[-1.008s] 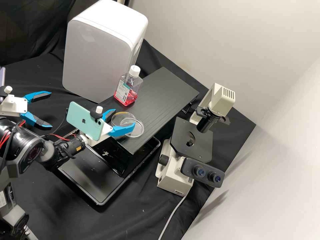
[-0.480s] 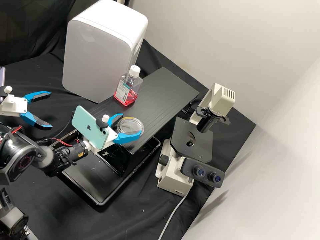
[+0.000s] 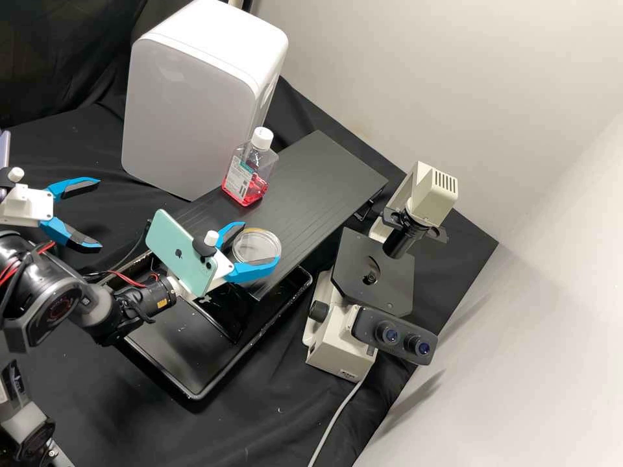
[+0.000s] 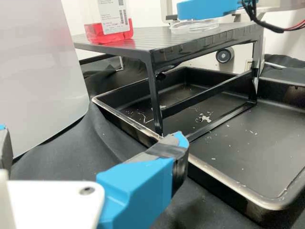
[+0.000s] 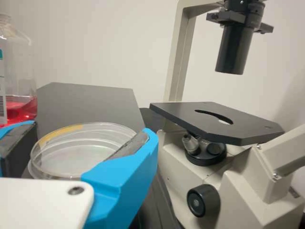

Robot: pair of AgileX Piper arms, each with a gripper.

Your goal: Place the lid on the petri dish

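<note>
**On the rack: lid looks seated, release is left**

On the black rack, near its front edge, 1 lid sits over 1 petri dish. Their rims line up as far as I can judge, with no gap that I can make out, so the placing looks done or all but done. The right end effector brackets the pair. Its 2 blue fingers look pressed to the lid's rim on either side, so I judge it clamped on the lid. What remains is letting go and backing off without dragging the lid askew. The left end effector hangs well apart over the bench, its 2 fingers spread on nothing. Around them are 1 bottle of red liquid at the rack's back, 1 tray under the rack, 1 white cabinet behind, and 1 microscope beside the rack.
</note>
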